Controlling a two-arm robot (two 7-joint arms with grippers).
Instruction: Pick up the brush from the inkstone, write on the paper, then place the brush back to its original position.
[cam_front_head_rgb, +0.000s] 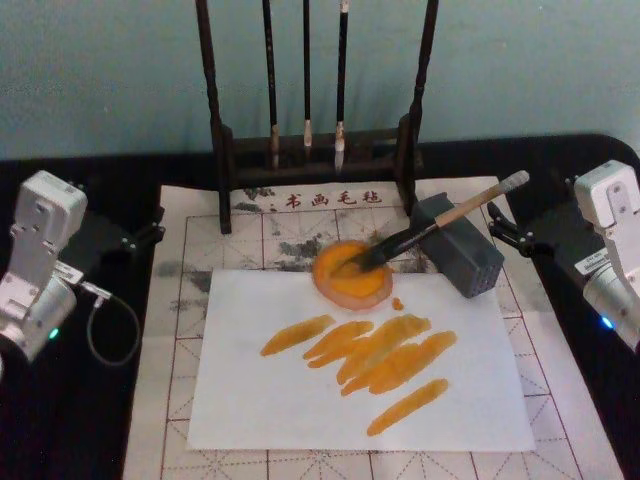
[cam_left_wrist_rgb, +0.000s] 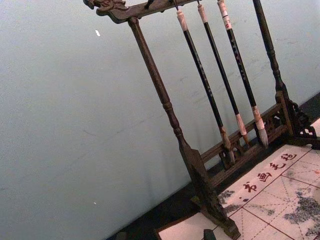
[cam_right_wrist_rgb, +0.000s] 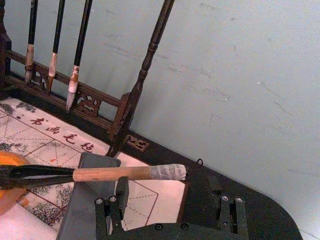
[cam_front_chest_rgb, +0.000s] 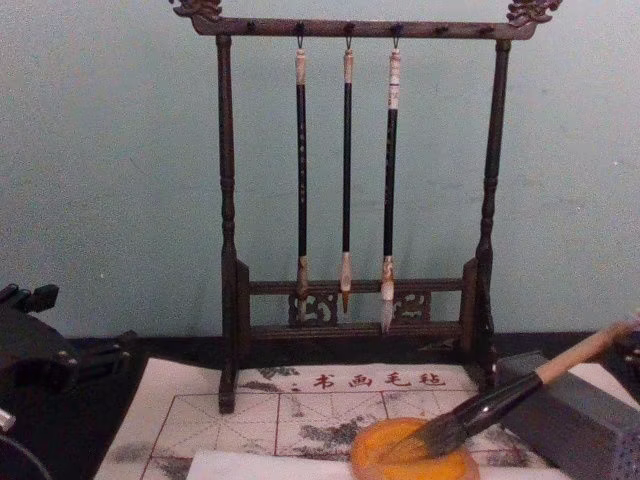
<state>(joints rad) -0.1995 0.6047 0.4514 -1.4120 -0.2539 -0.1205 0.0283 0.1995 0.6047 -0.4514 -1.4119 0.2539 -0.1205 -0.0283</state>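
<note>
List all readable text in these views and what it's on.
"书画毛毡": red characters on the felt mat, by the brush rack.
Faint marks on handles of the hanging thin brushes: too small to read.
Stickers on the left arm and right arm: too small to read.

Left arm (cam_front_head_rgb: 38, 270): low at far left, white wrist angled inward, left claw (cam_front_head_rgb: 135, 238) aimed toward centre. Right arm (cam_front_head_rgb: 612, 250): mirrored at far right, right claw (cam_front_head_rgb: 508, 226) aimed inward, fingers (cam_right_wrist_rgb: 111, 212) spread wide, empty.
</note>
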